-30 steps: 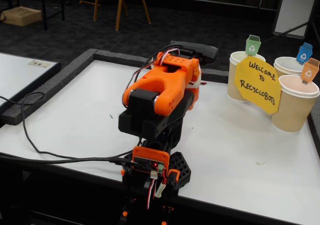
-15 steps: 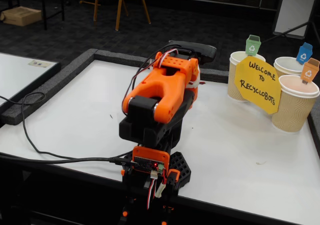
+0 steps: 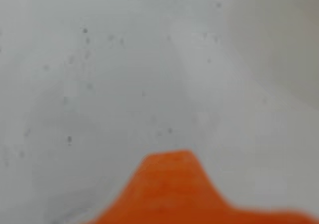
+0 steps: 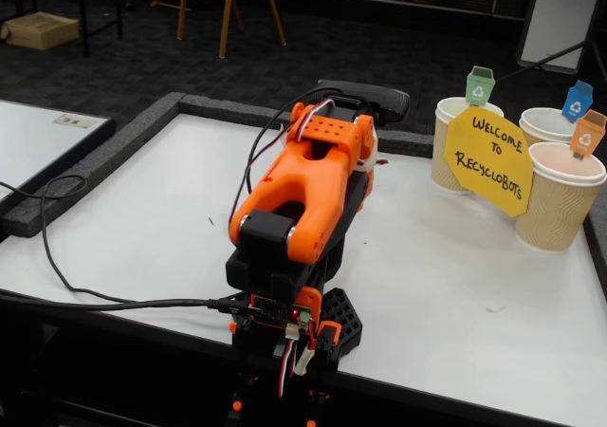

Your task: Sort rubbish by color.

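Note:
No rubbish shows in either view. In the fixed view my orange arm (image 4: 303, 180) is folded over its base at the table's near edge and leans away from the camera, its own body hiding the gripper. The wrist view is blurred. It shows bare white table (image 3: 124, 74) close below and one orange finger (image 3: 172, 189) rising from the bottom edge. Nothing is seen held, and whether the jaws stand open or shut does not show.
Three beige ribbed paper cups stand at the table's far right: one with a green tag (image 4: 444, 157), one with a blue tag (image 4: 545, 123), one with an orange tag (image 4: 560, 204). A yellow sign (image 4: 490, 157) leans on them. A black cable (image 4: 57, 256) trails left.
The arm's near elbow has dropped and the gripper has barely moved. Cups and sign have not moved.

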You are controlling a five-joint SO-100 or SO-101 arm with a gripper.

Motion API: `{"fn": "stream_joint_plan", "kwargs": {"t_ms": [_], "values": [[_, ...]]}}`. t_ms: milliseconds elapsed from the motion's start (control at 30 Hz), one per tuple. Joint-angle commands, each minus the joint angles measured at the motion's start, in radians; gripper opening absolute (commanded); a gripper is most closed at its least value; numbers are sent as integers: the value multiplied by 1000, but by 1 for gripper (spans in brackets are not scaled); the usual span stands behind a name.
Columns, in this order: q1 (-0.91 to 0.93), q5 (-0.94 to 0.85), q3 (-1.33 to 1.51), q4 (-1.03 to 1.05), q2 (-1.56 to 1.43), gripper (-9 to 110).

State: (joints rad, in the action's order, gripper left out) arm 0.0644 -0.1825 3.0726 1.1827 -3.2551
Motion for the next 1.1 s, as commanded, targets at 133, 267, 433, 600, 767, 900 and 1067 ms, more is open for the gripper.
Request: {"fn": "stream_joint_plan", "kwargs": {"t_ms": [133, 267, 433, 600, 767, 900, 1067], "values": [[-37, -9, -52, 37, -32, 1], [-34, -9, -52, 37, -32, 1], [-26, -8, -52, 38, -32, 1], [-26, -8, -52, 38, -32, 2], [-28, -18, -52, 38, -32, 2], [-32, -18, -52, 37, -32, 3], [-38, -20, -52, 35, -32, 3]]}}
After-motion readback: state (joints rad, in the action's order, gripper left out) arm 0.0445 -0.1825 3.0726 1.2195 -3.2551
